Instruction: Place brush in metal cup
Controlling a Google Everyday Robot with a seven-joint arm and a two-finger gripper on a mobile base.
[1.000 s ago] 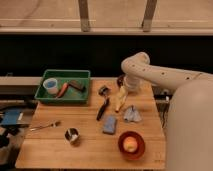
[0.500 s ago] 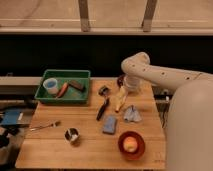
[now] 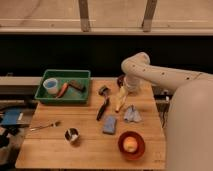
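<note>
Camera view: the cup [image 3: 72, 134] stands near-left on the surface [image 3: 47, 152]. The brush [image 3: 102, 108] lies mid-surface, long axis running near to far, head far. The tool [image 3: 121, 81], jaws apart and empty, hangs just far-right of the brush.

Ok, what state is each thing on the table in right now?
gripper: open, holding nothing, over the far side of the table beside the banana
brush: lying flat on the table, untouched
metal cup: upright, no brush in it
red bowl: upright, a yellow fruit inside
pale blue cup: upright inside the green tray
</note>
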